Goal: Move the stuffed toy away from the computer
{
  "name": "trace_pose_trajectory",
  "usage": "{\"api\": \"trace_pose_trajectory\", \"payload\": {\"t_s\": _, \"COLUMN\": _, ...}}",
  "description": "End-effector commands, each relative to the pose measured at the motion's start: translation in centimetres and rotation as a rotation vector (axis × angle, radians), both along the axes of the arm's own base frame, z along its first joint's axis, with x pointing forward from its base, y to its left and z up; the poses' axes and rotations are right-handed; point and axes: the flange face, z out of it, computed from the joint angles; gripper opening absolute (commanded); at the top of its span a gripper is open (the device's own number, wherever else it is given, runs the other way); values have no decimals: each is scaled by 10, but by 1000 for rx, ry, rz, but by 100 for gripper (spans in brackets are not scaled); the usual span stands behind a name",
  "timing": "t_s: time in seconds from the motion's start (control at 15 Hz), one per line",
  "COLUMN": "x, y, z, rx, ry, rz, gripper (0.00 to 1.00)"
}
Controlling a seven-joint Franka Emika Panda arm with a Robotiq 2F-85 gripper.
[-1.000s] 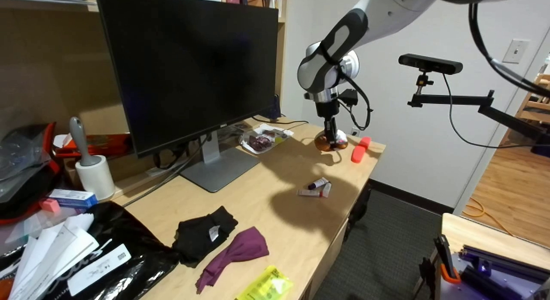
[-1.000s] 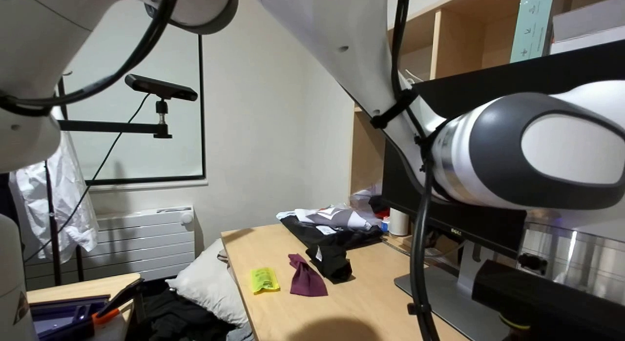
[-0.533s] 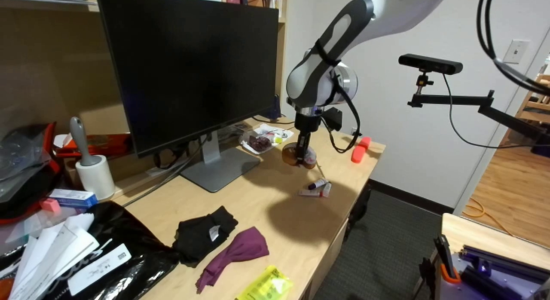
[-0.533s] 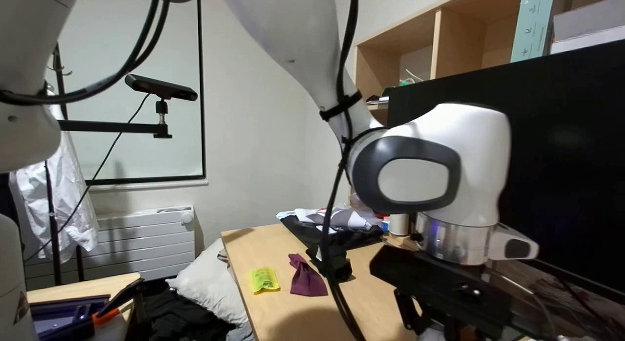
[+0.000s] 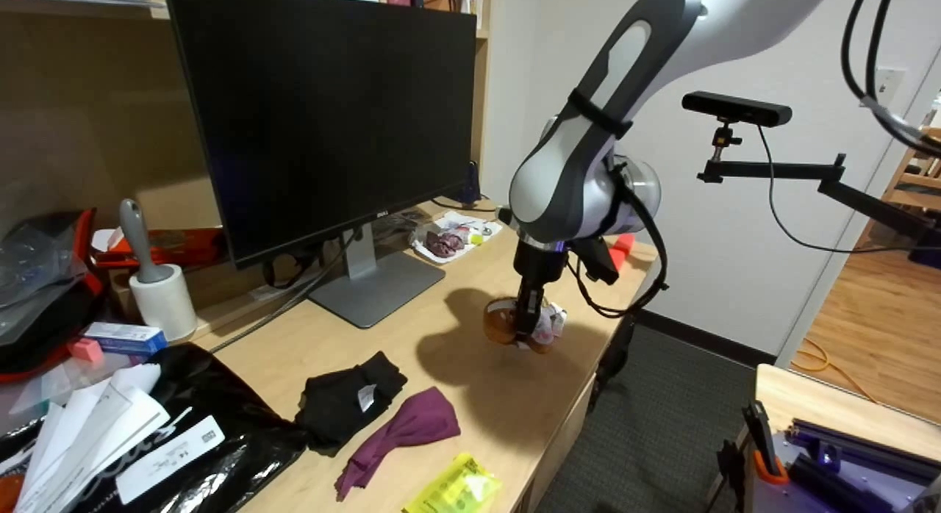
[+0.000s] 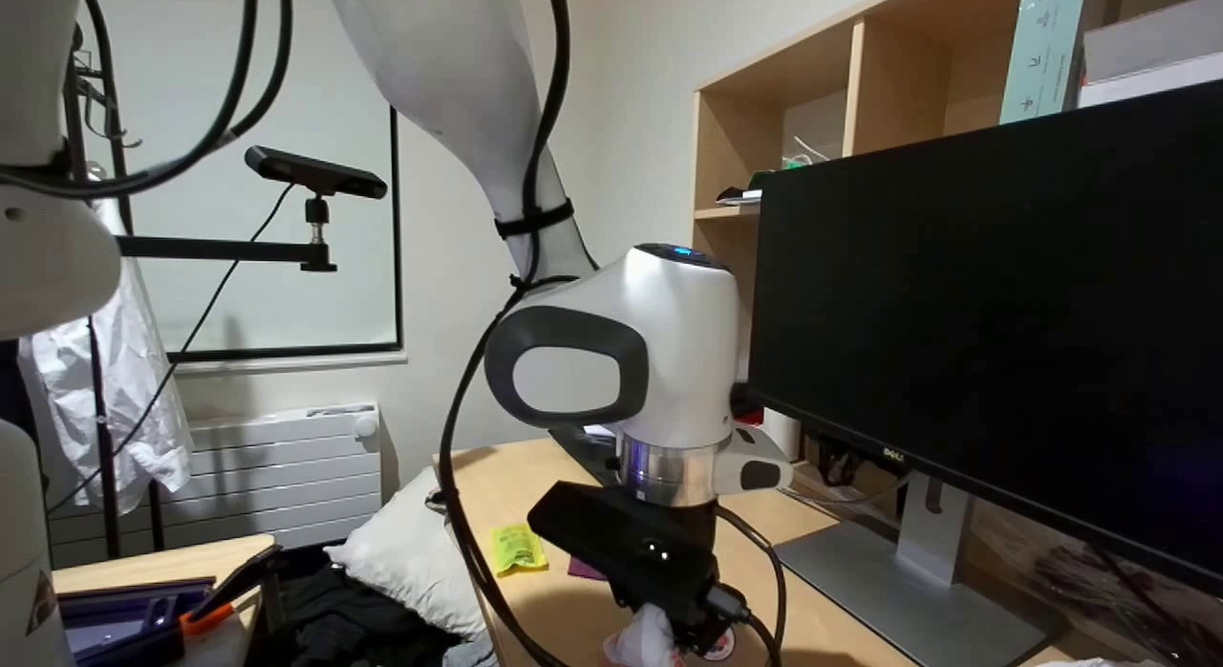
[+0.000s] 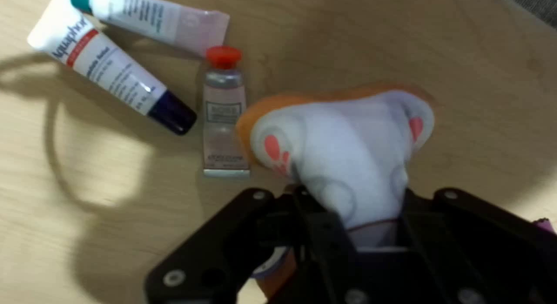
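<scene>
Pinned! The gripper (image 7: 355, 198) had the toy (image 7: 343, 143) squeezed between its jaws, pale side showing, near the red-capped tube (image 7: 225, 121) in the wrist view. Whether it cleared the desk (image 5: 507, 432) was hard to tell. Farther out stood the monitor (image 5: 331, 116), apart from the toy. This looked like the carry, drop-off not yet made; next it called for a swing farther off, a gentle lowering, then a release.

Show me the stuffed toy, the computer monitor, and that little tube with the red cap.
Stuffed toy (image 7: 348, 143): wrist view, on the white part of its body.
Computer monitor (image 5: 331, 123): an exterior view, on its dark screen.
Red-capped tube (image 7: 224, 114): wrist view, on its body, below the cap.
</scene>
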Motion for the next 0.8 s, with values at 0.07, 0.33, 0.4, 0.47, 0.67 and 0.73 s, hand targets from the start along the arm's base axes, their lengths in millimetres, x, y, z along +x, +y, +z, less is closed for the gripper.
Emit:
{"api": "trace_pose_trajectory", "payload": {"t_s": 0.07, "x": -3, "y": 0, "z": 4, "rx": -3, "ry": -3, "rz": 3, "gripper": 15}}
{"api": "trace_pose_trajectory", "payload": {"t_s": 0.33, "x": -12, "y": 10, "z": -7, "rx": 19, "ry": 32, "rz": -69, "gripper": 10}}
{"api": "trace_pose_trajectory", "payload": {"t_s": 0.4, "x": -17, "y": 22, "z": -12, "rx": 35, "ry": 46, "rz": -97, "gripper": 10}}
{"api": "trace_pose_trajectory", "payload": {"t_s": 0.47, "x": -23, "y": 33, "z": -18, "rx": 46, "ry": 72, "rz": -116, "gripper": 10}}
{"api": "trace_pose_trajectory", "payload": {"t_s": 0.67, "x": -39, "y": 79, "z": -27, "rx": 93, "ry": 114, "rz": -178, "gripper": 10}}
{"api": "trace_pose_trajectory", "payload": {"t_s": 0.73, "x": -40, "y": 95, "z": -27, "rx": 111, "ry": 118, "rz": -199, "gripper": 10}}
